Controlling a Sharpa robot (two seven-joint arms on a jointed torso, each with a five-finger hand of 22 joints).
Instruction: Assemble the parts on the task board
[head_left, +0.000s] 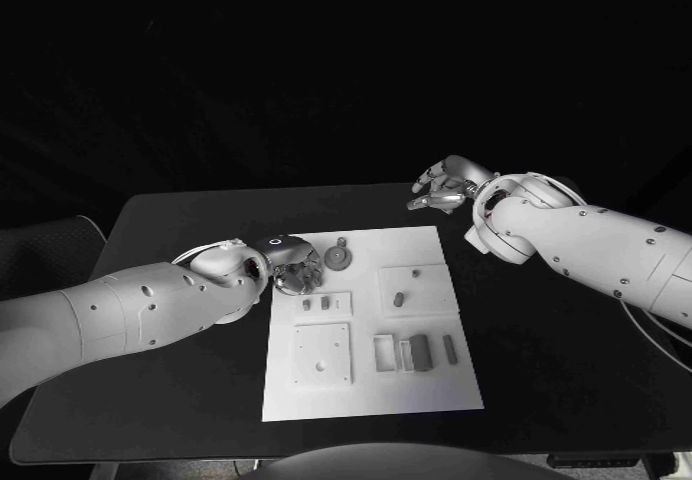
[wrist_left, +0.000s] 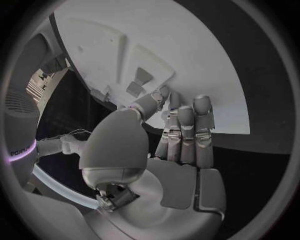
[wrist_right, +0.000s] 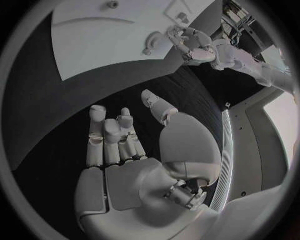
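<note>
Board (head_left: 433, 390): white plate, centre of frame on the black surface (head_left: 173, 230), long axis running top to bottom.
Round part (head_left: 338, 256): near board's upper left; likely light, stiff, smooth; take by the rim.
My left robot hand (head_left: 293, 270): beside it, mostly closed.
My right robot hand (head_left: 441, 187): upper right, off board, released.

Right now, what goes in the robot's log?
left hand: mostly closed, at task board edge near round part | right hand: open, off board
</note>
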